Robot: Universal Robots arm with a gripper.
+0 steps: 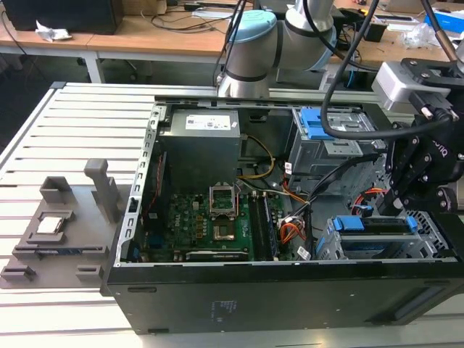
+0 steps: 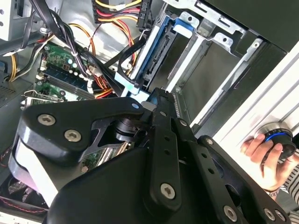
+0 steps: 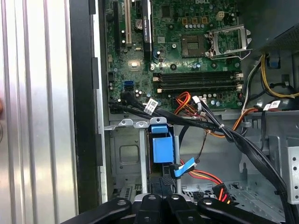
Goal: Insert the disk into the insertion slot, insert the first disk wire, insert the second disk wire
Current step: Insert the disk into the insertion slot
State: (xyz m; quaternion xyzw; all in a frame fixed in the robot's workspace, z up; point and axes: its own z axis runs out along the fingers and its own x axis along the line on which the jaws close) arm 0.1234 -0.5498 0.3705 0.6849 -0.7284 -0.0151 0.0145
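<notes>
Disk (image 1: pixel 377 234) in insertion slot (image 1: pixel 326 248), long axis along the slot

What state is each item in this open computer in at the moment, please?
case: lying on its side, side panel off.
disk: sitting edge-up in the slot.
slot: occupied by the disk.
CPU socket: cover plate flipped open.
hand: poised above the disk.
</notes>
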